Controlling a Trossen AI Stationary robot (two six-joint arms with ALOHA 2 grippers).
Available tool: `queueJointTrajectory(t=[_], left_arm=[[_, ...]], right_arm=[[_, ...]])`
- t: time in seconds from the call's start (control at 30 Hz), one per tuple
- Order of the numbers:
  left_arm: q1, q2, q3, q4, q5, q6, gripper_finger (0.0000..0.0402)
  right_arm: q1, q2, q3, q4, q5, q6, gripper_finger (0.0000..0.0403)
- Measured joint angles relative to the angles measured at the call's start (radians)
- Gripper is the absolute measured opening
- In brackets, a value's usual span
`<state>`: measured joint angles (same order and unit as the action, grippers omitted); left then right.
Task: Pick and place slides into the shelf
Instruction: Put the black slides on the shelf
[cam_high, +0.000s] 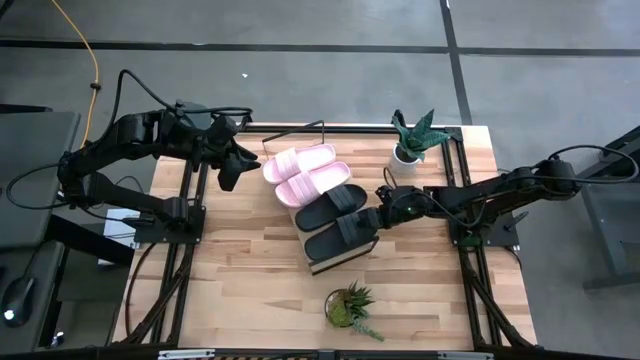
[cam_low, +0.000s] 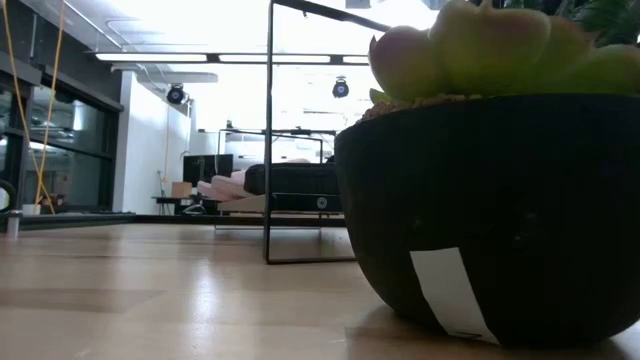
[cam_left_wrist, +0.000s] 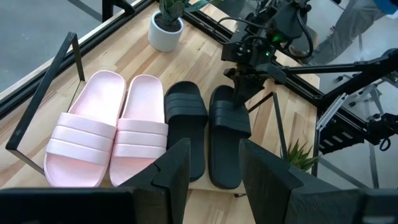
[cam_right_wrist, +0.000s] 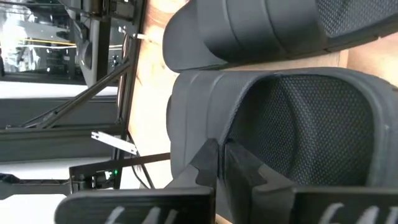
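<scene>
Right gripper (cam_high: 383, 214) closed, pinching strap of outer black slide (cam_high: 342, 233) — seating it on shelf (cam_high: 322, 265) w/ other three; left gripper (cam_high: 229, 172) half-open, empty.

We saw a grey concrete floor (cam_high: 300, 25) all around the butcher-block tabletop (cam_high: 250, 290), crossed by dark seam lines (cam_high: 452, 40). A yellow cable (cam_high: 88, 55) ran over it, well apart from either claw, on the far side of the left one. In the level view the room behind was bright: long ceiling lights (cam_low: 170, 57) glowed white, two dark round fixtures (cam_low: 176, 95) hung below them, and a pale wall (cam_low: 150, 140) stood beside dark-framed glass panels (cam_low: 50, 140). A desk with a dark monitor (cam_low: 206, 166) showed far back. Grey furniture (cam_high: 35, 150) edged the floor beyond the left claw.
</scene>
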<state>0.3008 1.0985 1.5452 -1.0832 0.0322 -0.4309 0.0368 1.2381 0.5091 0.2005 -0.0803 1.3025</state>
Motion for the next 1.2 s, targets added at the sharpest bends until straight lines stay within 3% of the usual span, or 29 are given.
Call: queueJointTrajectory(t=[0.9, 1.2], left_arm=[[0.000, 0.000, 0.000, -0.001, 0.000, 0.007, 0.0127], [0.000, 0.000, 0.000, -0.001, 0.001, 0.007, 0.0126]], right_arm=[[0.010, 0.033, 0.000, -0.001, 0.000, -0.001, 0.0002], [0.010, 0.033, 0.000, 0.007, -0.002, -0.002, 0.0074]])
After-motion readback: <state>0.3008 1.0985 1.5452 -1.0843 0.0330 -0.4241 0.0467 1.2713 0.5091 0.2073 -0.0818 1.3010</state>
